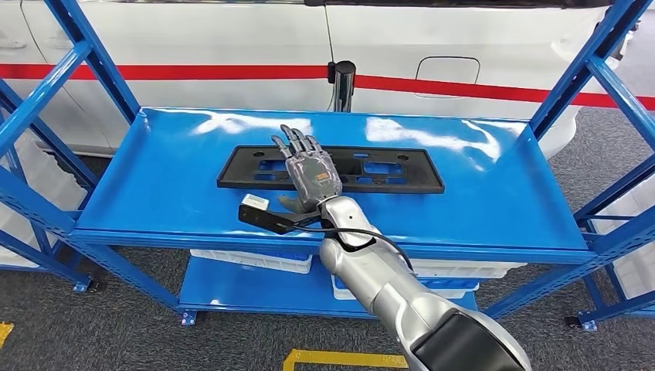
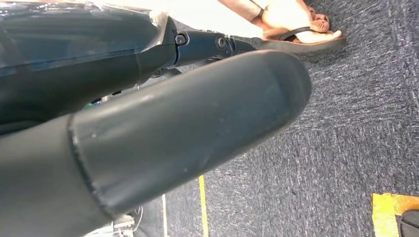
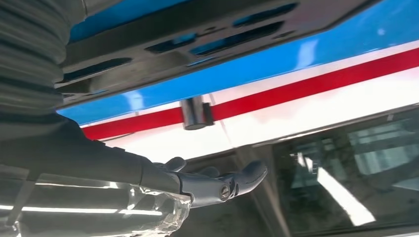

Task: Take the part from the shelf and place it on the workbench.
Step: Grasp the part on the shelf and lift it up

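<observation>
grey carpet floor [image 1: 116, 325], white car [image 1: 232, 46] behind red tape

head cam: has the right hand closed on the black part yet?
No. The right hand hovers over the black part with fingers stretched out, and the part lies flat on the blue shelf.

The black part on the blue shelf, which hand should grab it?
The right hand. It hovers open over the black part on the shelf, fingers apart. The left hand hangs down by the floor, far from it.
</observation>
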{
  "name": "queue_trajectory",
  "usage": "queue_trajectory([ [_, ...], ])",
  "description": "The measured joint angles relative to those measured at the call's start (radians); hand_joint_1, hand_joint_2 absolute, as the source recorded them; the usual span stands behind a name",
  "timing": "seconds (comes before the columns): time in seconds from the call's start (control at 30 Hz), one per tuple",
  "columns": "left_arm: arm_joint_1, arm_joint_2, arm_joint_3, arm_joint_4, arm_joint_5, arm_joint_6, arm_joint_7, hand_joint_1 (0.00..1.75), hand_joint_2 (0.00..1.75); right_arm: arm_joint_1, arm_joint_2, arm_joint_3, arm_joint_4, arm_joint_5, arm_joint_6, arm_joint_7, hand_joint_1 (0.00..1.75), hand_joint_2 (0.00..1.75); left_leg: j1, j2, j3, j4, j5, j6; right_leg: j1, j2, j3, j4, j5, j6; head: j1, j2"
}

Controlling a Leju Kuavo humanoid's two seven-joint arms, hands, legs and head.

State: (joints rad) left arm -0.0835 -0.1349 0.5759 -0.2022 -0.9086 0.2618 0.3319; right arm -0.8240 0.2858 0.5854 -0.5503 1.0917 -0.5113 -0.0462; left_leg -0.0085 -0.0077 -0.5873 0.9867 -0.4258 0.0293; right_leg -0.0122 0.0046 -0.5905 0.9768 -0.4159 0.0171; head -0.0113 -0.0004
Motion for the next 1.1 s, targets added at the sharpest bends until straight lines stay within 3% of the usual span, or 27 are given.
queue_trajectory([
  [0.53, 0.0, -0.002, 0.007, 0.0, -0.035, 0.002, -0.041, 0.0, 0.0, 0.02, -0.079, -0.136, 0.049, 0.105, -0.019, 0.072, 0.0, 1.75, 0.001, 0.0, 0.0, 0.0, 0.0, 0.0, 0.0, 0.0, 0.0, 0.0, 0.0, 0.0, 0.0, 0.0],
  [0.67, 0.0, -0.002, 0.007, 0.0, -0.039, 0.0, -0.039, 0.0, 0.0, 0.026, -0.081, -0.139, 0.051, 0.125, -0.018, 0.083, 1.7, 1.75, 0.001, 0.0, 0.0, 0.0, 0.0, 0.0, 0.0, 0.0, 0.0, 0.0, 0.0, 0.0, 0.0, 0.0],
  [1.1, -0.001, -0.002, 0.016, 0.0, -0.065, 0.002, -0.044, 0.0, 0.0, 0.047, -0.078, -0.166, 0.048, 0.212, -0.016, 0.073, 1.75, 1.75, 0.001, 0.0, 0.0, 0.0, 0.0, 0.0, 0.0, 0.0, 0.0, 0.0, 0.0, 0.0, 0.0, 0.0],
])
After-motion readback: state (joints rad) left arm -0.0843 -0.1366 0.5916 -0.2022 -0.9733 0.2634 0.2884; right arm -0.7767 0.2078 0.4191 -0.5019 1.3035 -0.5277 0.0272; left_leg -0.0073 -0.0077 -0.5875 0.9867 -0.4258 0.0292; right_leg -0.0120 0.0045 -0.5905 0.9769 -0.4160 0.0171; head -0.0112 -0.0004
